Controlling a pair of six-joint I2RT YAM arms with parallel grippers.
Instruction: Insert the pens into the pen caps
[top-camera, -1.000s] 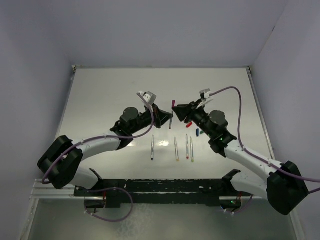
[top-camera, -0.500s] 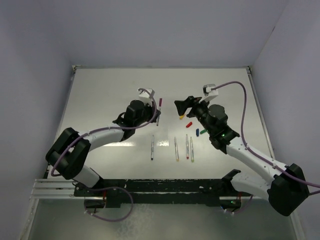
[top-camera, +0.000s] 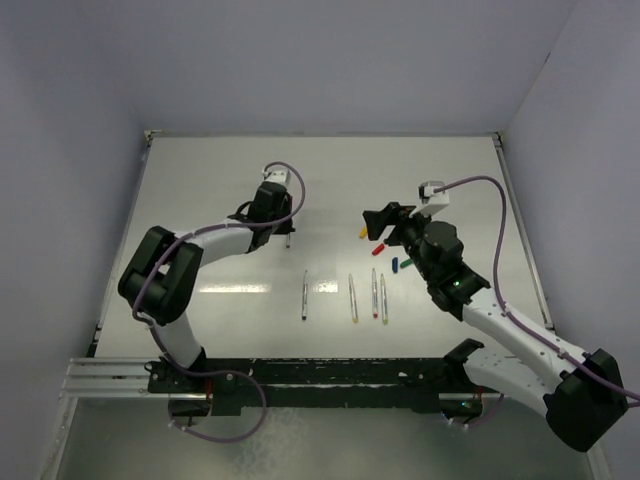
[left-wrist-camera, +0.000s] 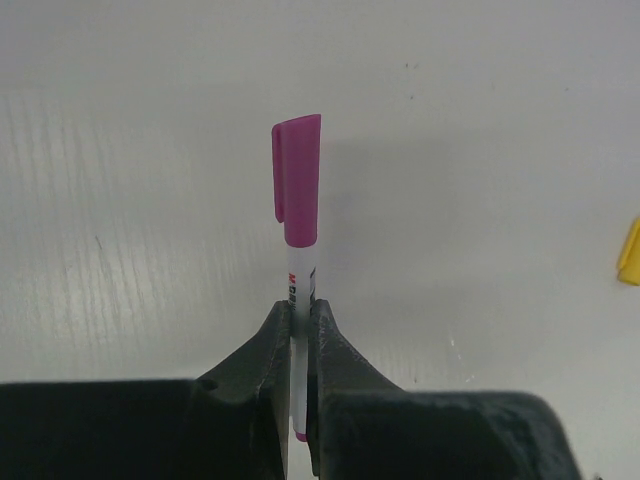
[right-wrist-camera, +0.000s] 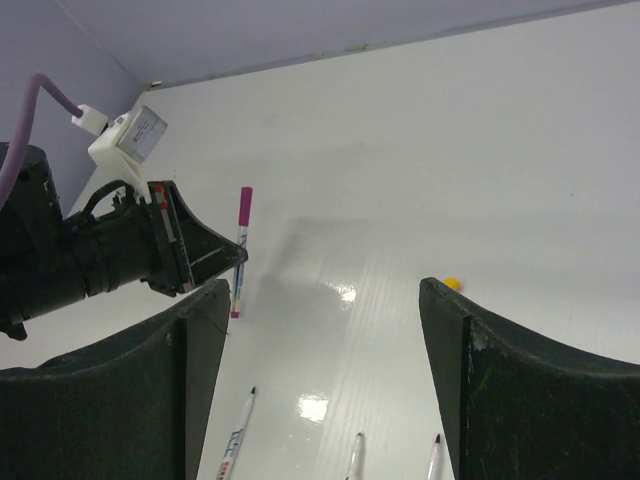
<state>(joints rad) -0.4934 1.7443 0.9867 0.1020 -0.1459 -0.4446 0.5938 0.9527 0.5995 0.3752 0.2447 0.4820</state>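
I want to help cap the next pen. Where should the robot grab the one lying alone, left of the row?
Grab the pen mid-barrel, coming straight down from above with one finger on each long side. It lies flat, thin and straight, with free space on both sides.

Bright, even overhead light. Worktop (top-camera: 200, 200) glossy: glare streaks toward the near edge in top view, two hot spots in right wrist view. Left wrist: faint soft shadow right of capped pen (left-wrist-camera: 297, 190); left tool (left-wrist-camera: 298, 318) dark, slightly soft.

Setting: robotics lab test cell. Evidence: plain white tabletop (top-camera: 200, 190), bare lilac-grey enclosure walls (top-camera: 330, 60), black metal mounting rail (top-camera: 320, 372) along near edge.
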